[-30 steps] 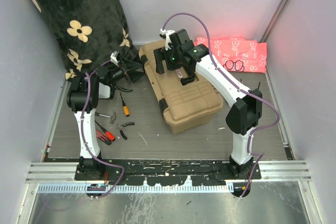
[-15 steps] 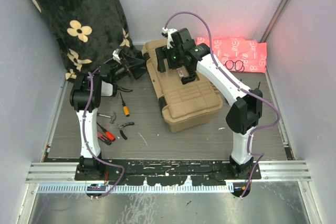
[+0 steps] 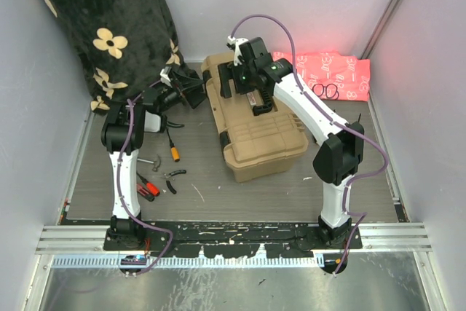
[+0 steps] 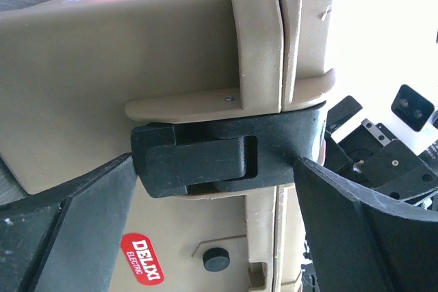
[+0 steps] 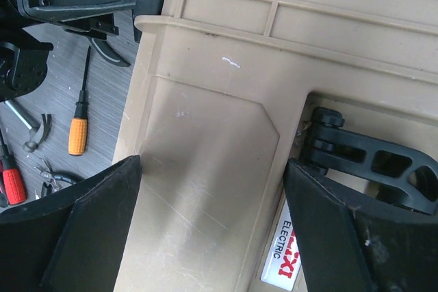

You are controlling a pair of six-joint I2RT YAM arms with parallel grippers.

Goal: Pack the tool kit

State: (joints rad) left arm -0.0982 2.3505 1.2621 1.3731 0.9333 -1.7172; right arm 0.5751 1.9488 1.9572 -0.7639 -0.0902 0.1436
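Along the far-left corner of the worktop hangs the black floral blanket, the biggest thing in view and no part of the job. Next in size, the tan toolbox lies at the middle of the worktop, running from the far edge toward the near one, its ribbed lid down. Over the last second its far end has swung a little toward the right edge. A pink cloth sits in the far-right corner.

The right gripper hovers over the far part of the lid; its wrist view shows the claw spread wide, spanning only part of the lid and clamping nothing. The left gripper has come in from the left edge and is now at the box's far-left side, claw wide, one finger on either side of a black latch.

Smallest, near the left edge, the orange-handled screwdriver, pliers and red-handled tools lie loose on the worktop.

So packing has likely not begun: the latch looks like the next thing to free.
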